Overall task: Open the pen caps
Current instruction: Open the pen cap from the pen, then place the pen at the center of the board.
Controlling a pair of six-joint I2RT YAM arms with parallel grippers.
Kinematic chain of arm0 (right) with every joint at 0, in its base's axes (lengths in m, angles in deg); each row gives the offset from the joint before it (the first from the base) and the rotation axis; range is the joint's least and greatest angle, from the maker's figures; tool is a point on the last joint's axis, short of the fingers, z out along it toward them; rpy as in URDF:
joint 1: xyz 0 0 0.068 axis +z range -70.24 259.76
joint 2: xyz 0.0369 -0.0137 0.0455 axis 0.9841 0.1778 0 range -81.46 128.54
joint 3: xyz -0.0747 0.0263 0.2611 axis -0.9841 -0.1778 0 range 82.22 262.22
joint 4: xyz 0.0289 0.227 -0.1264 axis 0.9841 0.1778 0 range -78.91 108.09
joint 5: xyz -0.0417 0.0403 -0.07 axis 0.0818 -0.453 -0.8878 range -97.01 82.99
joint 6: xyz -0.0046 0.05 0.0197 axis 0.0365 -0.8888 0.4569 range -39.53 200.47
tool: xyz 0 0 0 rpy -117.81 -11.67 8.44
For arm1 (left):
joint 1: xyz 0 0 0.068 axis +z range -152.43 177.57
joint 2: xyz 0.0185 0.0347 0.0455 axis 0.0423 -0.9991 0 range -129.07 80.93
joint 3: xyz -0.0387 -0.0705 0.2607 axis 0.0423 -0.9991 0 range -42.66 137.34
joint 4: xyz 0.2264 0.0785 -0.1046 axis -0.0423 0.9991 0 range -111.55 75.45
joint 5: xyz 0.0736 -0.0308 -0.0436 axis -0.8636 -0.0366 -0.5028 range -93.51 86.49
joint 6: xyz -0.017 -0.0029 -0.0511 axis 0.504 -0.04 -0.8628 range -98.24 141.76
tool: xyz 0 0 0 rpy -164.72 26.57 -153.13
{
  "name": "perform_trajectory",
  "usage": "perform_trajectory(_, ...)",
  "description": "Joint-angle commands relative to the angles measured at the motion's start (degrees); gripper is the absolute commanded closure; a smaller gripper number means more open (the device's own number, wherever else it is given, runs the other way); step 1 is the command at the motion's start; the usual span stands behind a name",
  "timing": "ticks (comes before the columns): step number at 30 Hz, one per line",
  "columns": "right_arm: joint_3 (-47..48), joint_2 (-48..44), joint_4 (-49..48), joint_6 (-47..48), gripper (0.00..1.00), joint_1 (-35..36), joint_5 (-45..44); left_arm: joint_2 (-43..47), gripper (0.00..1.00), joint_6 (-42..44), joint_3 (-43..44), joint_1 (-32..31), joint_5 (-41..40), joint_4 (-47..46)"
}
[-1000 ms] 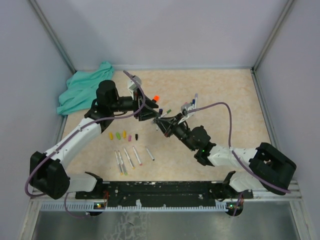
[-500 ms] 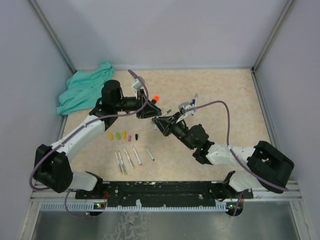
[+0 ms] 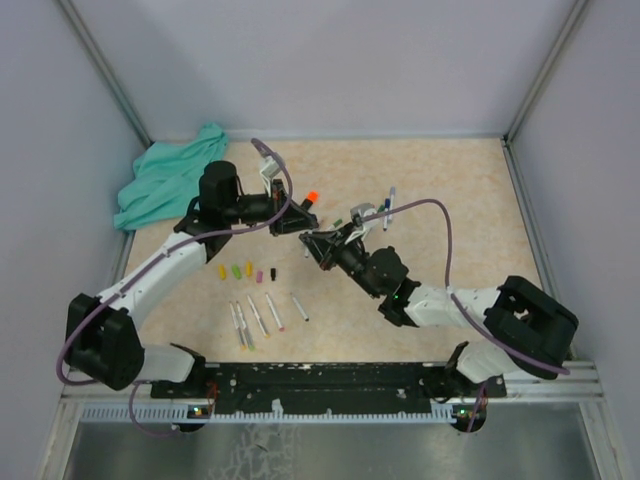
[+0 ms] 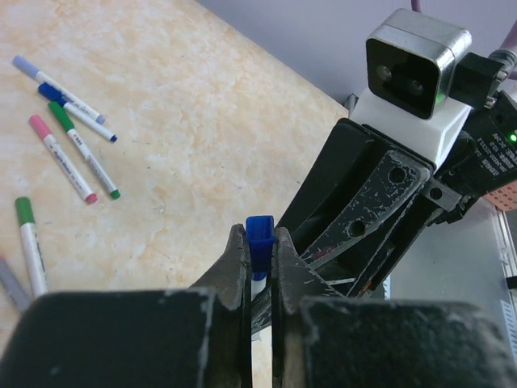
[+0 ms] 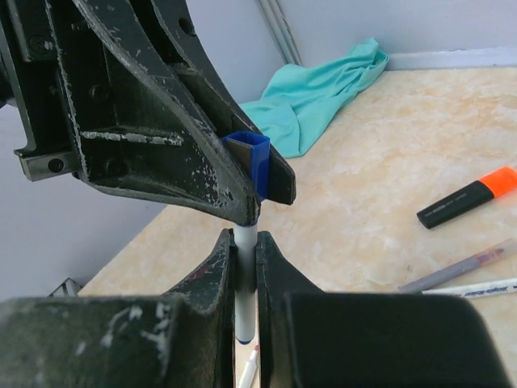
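Note:
Above the middle of the table my two grippers meet tip to tip. My left gripper [image 4: 259, 244] [image 3: 284, 222] is shut on the blue pen cap [image 4: 259, 233] [image 5: 257, 160]. The cap still sits on the end of a white pen barrel [image 5: 245, 279]. My right gripper [image 5: 245, 241] [image 3: 316, 243] is shut on that barrel just below the cap. Several loose pen caps, yellow [image 3: 222, 271], green [image 3: 236, 270], pink [image 3: 259, 275] and black [image 3: 273, 272], lie in a row on the table below the grippers.
Several uncapped barrels [image 3: 258, 315] lie near the front. Capped pens [image 3: 385, 208] [image 4: 69, 153] lie to the right of the grippers. An orange-capped black highlighter [image 3: 310, 198] [image 5: 468, 198] lies behind them. A teal cloth [image 3: 165, 180] [image 5: 319, 89] is bunched in the back left corner.
My left gripper's jaws have closed from open onto the blue cap. My right gripper, holding the pen, has shifted slightly left toward it.

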Motion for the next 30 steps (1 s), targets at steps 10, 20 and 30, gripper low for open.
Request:
perform_trajectory(10,6.6,11.0,-0.5,-0.2,1.00,7.3,0.6,7.6,1.00,-6.5,-3.4,14.3,-11.2,-6.8)
perform_trajectory(20,8.3,12.4,1.6,-0.6,1.00,8.7,0.2,10.5,1.00,-4.5,-4.3,16.3,-18.7,-5.4)
perform_trajectory(30,10.3,6.1,26.0,2.9,1.00,11.8,-14.6,2.9,1.00,-5.5,-1.8,16.2,-16.7,-0.3)
